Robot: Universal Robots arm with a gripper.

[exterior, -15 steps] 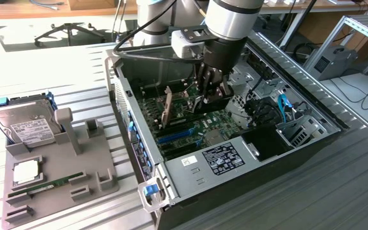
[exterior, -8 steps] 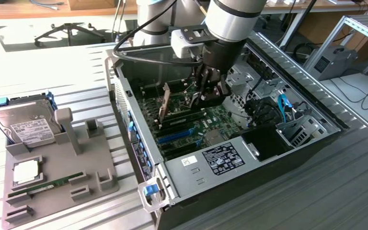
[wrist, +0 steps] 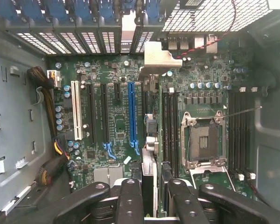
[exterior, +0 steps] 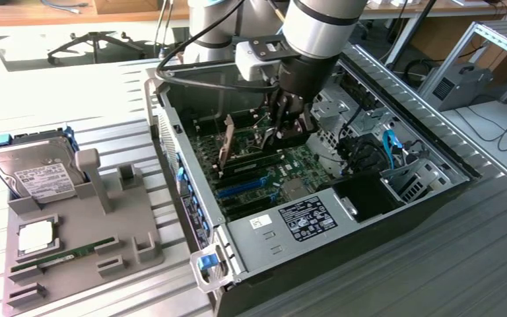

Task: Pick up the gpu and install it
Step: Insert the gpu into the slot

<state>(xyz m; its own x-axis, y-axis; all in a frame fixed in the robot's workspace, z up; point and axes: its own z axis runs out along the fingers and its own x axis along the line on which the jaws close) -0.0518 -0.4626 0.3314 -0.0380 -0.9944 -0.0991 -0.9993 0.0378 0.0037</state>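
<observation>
You're looking at a ribbed metal workbench (exterior: 465,264) with an open computer case (exterior: 430,155) lying on its side, and a grey parts holder (exterior: 86,244) at the exterior view's left carrying a hard drive (exterior: 37,173) and a RAM stick (exterior: 60,257). Your gripper (exterior: 282,129) is down inside the case above the green motherboard (exterior: 276,168). Its fingers (wrist: 130,196) are partly closed on the gpu (exterior: 228,146), which stands on edge between them (the wrist view shows it edge-on (wrist: 149,163)). The card sits over the slots just beside the blue slot (wrist: 132,114), its silver bracket (wrist: 159,60) toward the rear grille; whether it is fully seated you cannot tell.
</observation>
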